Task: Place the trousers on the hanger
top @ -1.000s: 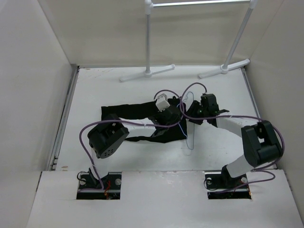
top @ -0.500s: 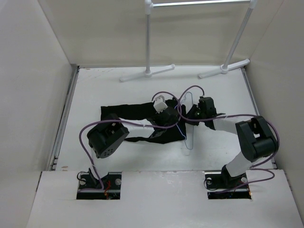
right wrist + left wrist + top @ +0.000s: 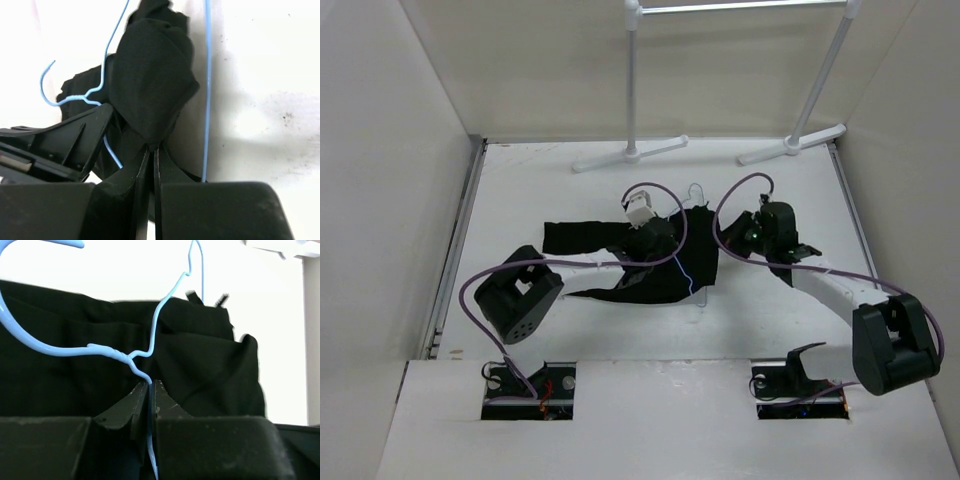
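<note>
While left gripper [image 3: 150, 388] clamps hanger [image 3: 115, 354], right gripper [image 3: 152, 148] pinches trousers [image 3: 150, 85].
Draw cloth across hanger slowly, wire held steady.

The black trousers [image 3: 582, 236] lie on the white bench [image 3: 520, 190]. One leg reaches out to the left, and the right end is bunched up in a soft heap. The thin, light blue wire hanger [image 3: 114, 353] lies over that heap. Its hook points to the left.
</note>
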Controlling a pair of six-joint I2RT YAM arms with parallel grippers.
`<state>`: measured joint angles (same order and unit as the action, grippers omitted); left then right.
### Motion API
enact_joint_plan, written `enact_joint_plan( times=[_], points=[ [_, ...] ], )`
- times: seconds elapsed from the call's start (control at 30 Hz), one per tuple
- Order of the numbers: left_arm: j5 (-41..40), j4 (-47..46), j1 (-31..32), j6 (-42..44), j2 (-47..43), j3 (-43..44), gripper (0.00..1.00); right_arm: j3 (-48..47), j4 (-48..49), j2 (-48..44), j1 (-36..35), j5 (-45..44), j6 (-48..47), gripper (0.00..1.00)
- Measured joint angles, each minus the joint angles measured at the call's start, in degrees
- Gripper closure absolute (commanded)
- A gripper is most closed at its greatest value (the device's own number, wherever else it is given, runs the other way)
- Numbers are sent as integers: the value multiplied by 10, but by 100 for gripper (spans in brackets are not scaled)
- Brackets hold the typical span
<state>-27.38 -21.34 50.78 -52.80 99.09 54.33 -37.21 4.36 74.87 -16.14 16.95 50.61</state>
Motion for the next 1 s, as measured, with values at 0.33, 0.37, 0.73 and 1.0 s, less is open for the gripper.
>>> enact_joint_plan(
  times=[0.33, 0.37, 0.73, 1.0],
  points=[
    [-20, 23, -25, 78, -63, -86, 97, 3, -31, -30, 76, 3, 5, 93],
    [-22, 26, -29, 85, -73, -94, 96, 3, -34, -29, 83, 2, 4, 93],
    [-39, 58, -48, 135, -154, -118, 96, 5, -45, 8, 115, -5, -5, 92],
    [-64, 84, -19, 166, -156, -100, 96, 5, -47, 43, 115, -28, -9, 72]
  ],
)
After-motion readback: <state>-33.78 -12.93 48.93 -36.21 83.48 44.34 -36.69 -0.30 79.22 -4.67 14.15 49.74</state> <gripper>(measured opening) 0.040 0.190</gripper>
